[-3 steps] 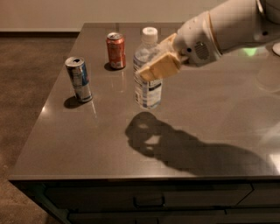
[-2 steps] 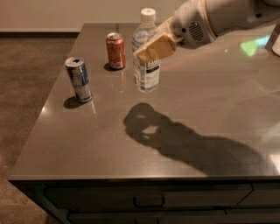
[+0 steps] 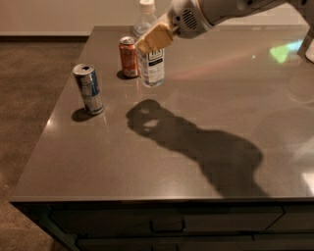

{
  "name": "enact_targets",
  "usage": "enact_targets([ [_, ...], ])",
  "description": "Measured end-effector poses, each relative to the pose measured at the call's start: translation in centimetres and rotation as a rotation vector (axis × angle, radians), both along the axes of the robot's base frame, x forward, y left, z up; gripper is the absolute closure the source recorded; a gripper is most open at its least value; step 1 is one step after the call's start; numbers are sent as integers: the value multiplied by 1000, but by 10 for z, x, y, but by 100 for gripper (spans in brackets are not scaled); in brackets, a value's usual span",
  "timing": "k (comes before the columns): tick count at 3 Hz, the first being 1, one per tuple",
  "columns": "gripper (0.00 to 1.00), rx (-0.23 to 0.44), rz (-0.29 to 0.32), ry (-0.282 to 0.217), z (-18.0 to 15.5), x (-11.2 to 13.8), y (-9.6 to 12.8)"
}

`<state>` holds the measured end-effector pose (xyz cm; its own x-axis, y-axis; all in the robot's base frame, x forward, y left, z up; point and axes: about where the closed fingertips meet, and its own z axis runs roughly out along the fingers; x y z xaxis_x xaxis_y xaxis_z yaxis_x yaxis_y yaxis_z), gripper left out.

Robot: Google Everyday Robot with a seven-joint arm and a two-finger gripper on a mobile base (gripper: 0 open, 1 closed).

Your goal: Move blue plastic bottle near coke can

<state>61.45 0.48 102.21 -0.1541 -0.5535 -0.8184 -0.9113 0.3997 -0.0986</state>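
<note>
Held upright in the air just to the right of the coke can (image 3: 128, 58), the bottle (image 3: 154, 63) has its white cap (image 3: 146, 6) well above the can's silver top, and its long axis runs straight up. The two look almost touching at the base. A thin gap may remain, but the view does not settle it, though the bottle's foot is clearly hanging above the surface.

The pincer (image 3: 152, 39) comes in from the right of the coke can and above it, at the end of a white arm (image 3: 206, 12) that reaches down from the far right. Its tan fingers (image 3: 158, 35) are clamped on the bottle's upper body, just over the label, so the bottle lies directly within the grip and hangs below it.

A slim blue can (image 3: 89, 90) stands well apart, to the left of the coke can and nearer the front edge, clear of the arm's path.

Judging by how things lie, the bottle must still be lowered to the table. The next move likely calls for setting the bottle down, opening the fingers and drawing back up and to the right, away from the coke can. A sideways pull leftward could tip the tall bottle into the can.
</note>
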Motion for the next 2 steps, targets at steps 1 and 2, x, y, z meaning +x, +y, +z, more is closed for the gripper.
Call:
enact_targets([
  [1, 100, -15, -6, 19, -13, 26, 18],
  [2, 100, -16, -33, 37, -22, 55, 25],
])
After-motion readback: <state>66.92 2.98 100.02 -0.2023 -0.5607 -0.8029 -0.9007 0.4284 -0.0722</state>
